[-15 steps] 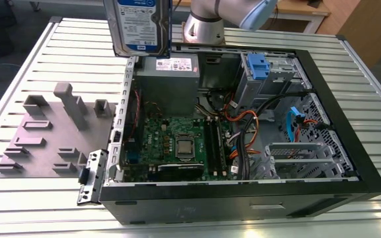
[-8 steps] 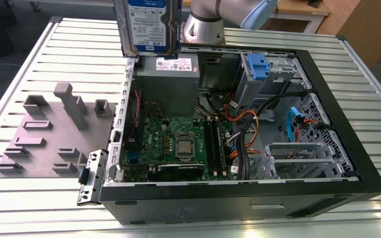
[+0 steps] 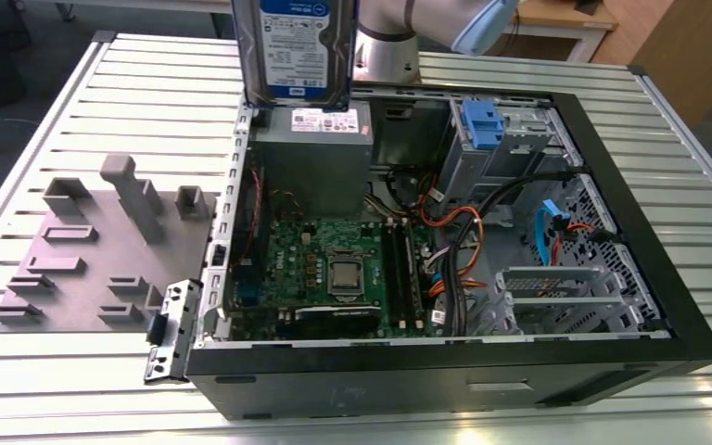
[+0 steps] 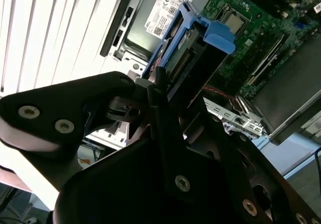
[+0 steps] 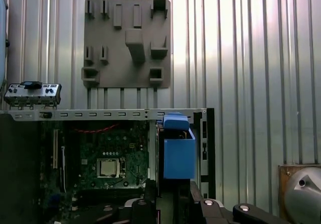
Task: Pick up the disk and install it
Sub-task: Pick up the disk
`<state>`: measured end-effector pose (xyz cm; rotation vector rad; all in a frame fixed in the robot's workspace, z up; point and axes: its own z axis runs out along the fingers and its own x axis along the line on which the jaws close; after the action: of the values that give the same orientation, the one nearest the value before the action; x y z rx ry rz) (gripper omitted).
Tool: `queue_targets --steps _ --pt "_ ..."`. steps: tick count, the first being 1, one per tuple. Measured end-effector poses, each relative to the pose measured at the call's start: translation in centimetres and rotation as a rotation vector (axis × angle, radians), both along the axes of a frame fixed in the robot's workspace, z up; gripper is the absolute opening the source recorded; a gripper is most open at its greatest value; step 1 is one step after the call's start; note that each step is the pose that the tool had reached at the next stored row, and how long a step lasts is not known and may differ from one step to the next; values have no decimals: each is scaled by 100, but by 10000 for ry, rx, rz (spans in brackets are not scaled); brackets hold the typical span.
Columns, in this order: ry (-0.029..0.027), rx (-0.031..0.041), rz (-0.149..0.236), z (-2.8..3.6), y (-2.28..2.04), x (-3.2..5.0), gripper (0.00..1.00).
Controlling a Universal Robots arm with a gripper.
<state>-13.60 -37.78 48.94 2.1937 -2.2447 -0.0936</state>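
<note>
Slatted metal desk (image 3: 84, 389) with bright glare on its ribs, grey floor (image 3: 10, 130) off the exterior view's left, wooden furniture (image 3: 684, 56) behind at its right.

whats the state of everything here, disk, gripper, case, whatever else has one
disk: held upright over the case, not yet installed
gripper: shut on the disk
case: lying on its side, side panel off, inside exposed
processor: bare, no cooler on it
</note>
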Motion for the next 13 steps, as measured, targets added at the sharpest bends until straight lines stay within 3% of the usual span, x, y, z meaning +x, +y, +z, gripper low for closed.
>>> queue_targets --steps 13 --pt "0 0 0 -12 0 290 35"
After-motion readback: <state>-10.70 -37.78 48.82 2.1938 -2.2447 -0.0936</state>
